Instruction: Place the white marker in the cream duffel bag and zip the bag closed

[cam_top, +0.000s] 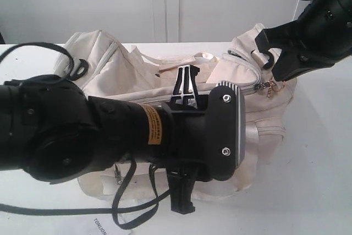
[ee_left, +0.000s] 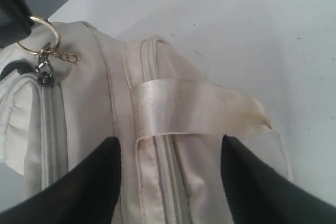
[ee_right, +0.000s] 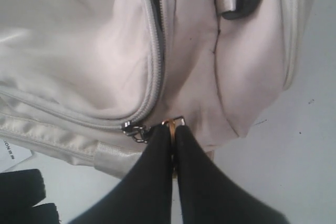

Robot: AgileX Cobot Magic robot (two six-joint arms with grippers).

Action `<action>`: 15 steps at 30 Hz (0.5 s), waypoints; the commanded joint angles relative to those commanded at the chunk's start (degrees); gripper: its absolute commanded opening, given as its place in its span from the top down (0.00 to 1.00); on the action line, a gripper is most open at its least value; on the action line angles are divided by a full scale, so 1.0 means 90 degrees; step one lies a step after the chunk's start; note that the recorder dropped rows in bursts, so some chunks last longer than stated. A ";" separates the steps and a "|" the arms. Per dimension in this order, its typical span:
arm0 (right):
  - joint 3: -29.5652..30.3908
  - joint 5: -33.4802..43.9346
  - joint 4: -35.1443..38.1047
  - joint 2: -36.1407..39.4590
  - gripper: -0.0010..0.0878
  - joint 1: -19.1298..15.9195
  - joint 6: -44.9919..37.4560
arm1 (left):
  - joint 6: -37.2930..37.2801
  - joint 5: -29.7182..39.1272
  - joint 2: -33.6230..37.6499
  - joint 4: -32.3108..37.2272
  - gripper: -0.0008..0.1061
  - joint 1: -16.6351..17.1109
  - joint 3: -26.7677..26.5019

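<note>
A white surface (cam_top: pixel 324 180) is shown, marked here and there by small dark specks. A cream bag (cam_top: pixel 137 75) is laid directly on it, stretched lengthwise along the far edge, with its one end turned toward the right edge. A white sheet of paper (cam_top: pixel 104 225) with dark print is laid flat just beside the bag, on the side toward the near edge.

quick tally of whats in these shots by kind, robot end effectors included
cream duffel bag: 1
gold ring zip pull: 1
white paper tag: 1
end effectors: 2 (left end effector, right end effector)
total: 5
</note>
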 joint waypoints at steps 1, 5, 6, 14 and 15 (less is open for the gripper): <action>0.0000 0.0000 0.0000 0.0000 0.99 0.0000 0.0000 | 0.0000 0.0000 0.0069 0.0000 0.43 0.0000 -0.0050; 0.0000 0.0000 0.0000 0.0000 0.99 0.0000 0.0000 | 0.0000 0.0000 0.0328 0.0000 0.43 0.0000 -0.0327; 0.0000 0.0000 0.0000 0.0000 0.99 0.0000 0.0000 | 0.0000 0.0014 0.0408 0.0000 0.43 0.0000 -0.0389; 0.0000 0.0012 0.0002 0.0000 0.99 0.0000 0.0000 | 0.0018 0.0036 0.0788 -0.0014 0.43 0.0069 -0.0703; 0.0000 0.0012 0.0002 0.0000 0.99 0.0000 0.0000 | 0.0069 0.0022 0.0822 -0.0014 0.43 0.0069 -0.0708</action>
